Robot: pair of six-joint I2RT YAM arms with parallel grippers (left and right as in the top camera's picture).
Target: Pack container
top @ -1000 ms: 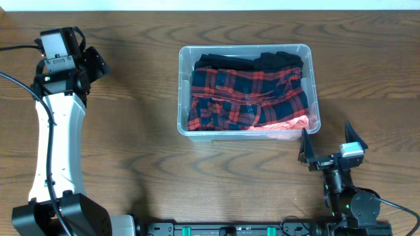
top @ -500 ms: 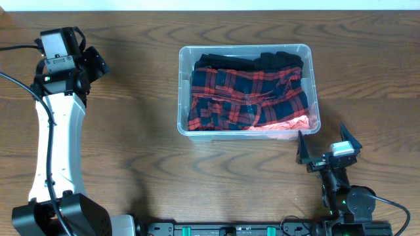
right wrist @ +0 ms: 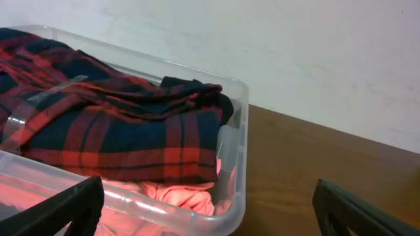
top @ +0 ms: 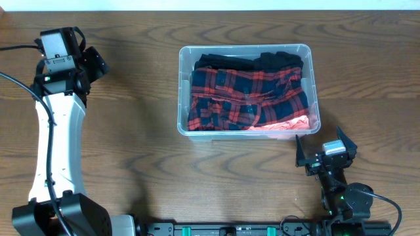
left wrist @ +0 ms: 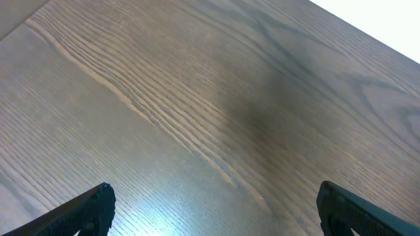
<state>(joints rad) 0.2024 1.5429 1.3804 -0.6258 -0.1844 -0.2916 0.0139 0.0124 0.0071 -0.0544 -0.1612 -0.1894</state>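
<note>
Clear rectangular plastic container (top: 183, 85): sits on the brown wooden bench (top: 131, 131), packed with red-and-navy plaid cloth (top: 246, 98) over black cloth (top: 249, 60) and coral-pink cloth (top: 289, 124).
Right pincer (top: 323, 145): fingers apart, empty, just off the container's near right corner (facing it).
Left pincer (left wrist: 213, 210): fingers wide apart, empty, well left of the container.

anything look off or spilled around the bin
Nothing stands out. The clear plastic rectangular bin sits flat on the wooden table, with the red plaid garment, black garment and pink garment all inside its rim.
</note>
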